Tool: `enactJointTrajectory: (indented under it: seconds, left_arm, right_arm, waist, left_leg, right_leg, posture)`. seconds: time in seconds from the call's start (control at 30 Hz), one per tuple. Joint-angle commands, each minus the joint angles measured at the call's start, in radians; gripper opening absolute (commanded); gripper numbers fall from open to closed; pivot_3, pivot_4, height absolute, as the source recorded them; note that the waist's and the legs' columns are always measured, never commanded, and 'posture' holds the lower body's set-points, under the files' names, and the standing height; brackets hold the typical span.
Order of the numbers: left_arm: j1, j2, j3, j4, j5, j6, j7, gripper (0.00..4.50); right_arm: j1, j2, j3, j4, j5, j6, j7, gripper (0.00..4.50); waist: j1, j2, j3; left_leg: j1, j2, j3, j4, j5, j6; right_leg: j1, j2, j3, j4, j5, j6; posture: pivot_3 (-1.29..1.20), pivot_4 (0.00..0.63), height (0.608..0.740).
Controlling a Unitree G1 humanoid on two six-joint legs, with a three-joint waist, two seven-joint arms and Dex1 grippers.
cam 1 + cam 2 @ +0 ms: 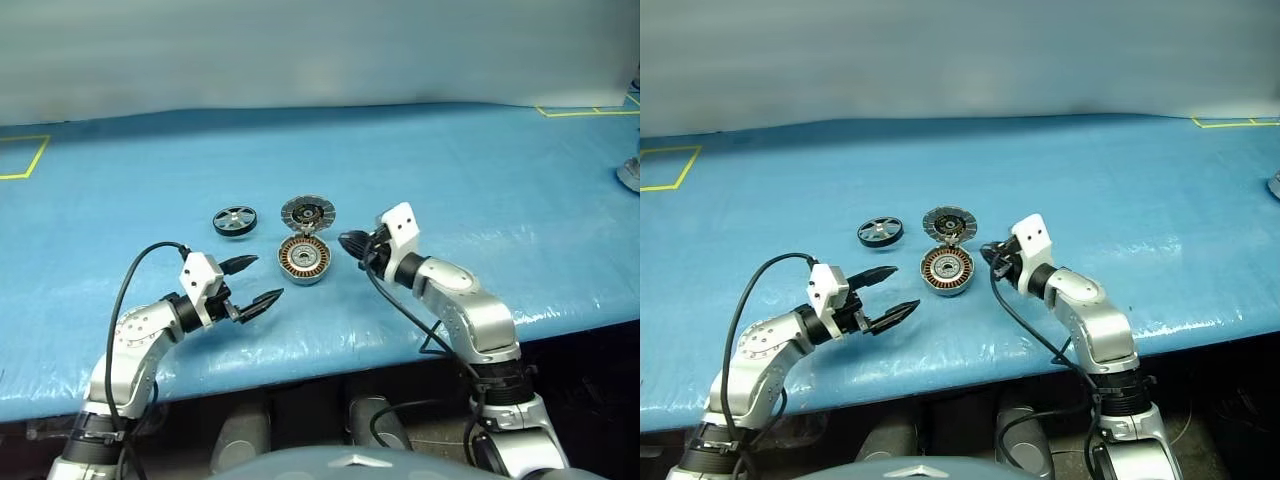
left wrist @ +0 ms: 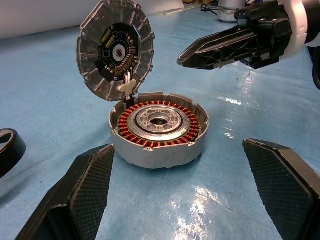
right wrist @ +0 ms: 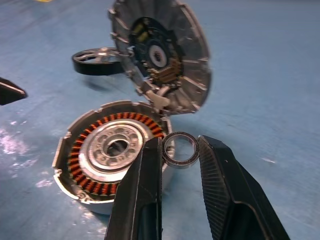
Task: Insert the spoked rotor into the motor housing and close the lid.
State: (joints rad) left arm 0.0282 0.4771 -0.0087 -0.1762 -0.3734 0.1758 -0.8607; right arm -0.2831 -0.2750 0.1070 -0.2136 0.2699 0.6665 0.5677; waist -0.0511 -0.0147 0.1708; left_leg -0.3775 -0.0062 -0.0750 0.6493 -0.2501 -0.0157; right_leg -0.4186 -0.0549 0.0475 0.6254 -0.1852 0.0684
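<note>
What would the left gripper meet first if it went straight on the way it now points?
Most likely the motor housing: it sits right between the left gripper's open fingers, a little ahead, with the raised lid behind it. How far ahead is hard to judge.

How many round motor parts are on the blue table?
3, plus one held. The rotor lies left of the housing; the lid stands open behind the housing. The right gripper holds a small ring beside it.
</note>
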Motion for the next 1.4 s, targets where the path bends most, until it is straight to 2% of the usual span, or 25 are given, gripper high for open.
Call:
enactJointTrajectory:
  seconds: [0.03,0.43,1.23,1.4]
  left_arm:
    - [0.002,0.000,0.017,-0.008,-0.014,-0.028,-0.009,4.50]
    - [0.009,-0.007,0.013,-0.006,-0.002,-0.038,0.003,4.50]
    - [0.026,0.007,0.019,-0.020,0.007,-0.039,0.020,4.50]
    - [0.025,0.006,0.018,-0.016,0.009,-0.041,0.024,4.50]
  right_arm:
    - [-0.029,0.001,0.041,-0.027,0.018,-0.013,0.033,0.72]
    - [-0.133,0.029,0.142,0.170,-0.044,-0.091,0.059,0.72]
    - [-0.149,0.055,0.173,0.242,-0.086,-0.123,0.066,0.72]
    - [-0.150,0.058,0.176,0.230,-0.088,-0.123,0.066,2.37]
  waist:
    - [0.000,0.000,0.000]
    - [0.000,0.000,0.000]
    - [-0.002,0.000,0.000]
    - [-0.002,0.000,0.000]
  left_leg:
    - [0.000,0.000,0.000,0.000,0.000,0.000]
    - [-0.001,0.000,0.000,-0.001,0.000,0.000]
    - [-0.001,0.000,0.000,-0.001,0.000,0.000]
    - [-0.001,0.000,0.000,-0.001,0.000,0.000]
  right_leg:
    - [0.000,0.000,0.000,0.000,0.000,0.000]
    - [-0.001,0.000,0.000,0.000,0.000,0.000]
    - [-0.001,0.000,0.000,0.000,0.000,0.000]
    - [-0.001,0.000,0.000,0.000,0.000,0.000]
  posture:
    - [0.00,0.150,0.740]
    - [0.00,0.150,0.740]
    - [0.00,0.150,0.740]
    - [0.00,0.150,0.740]
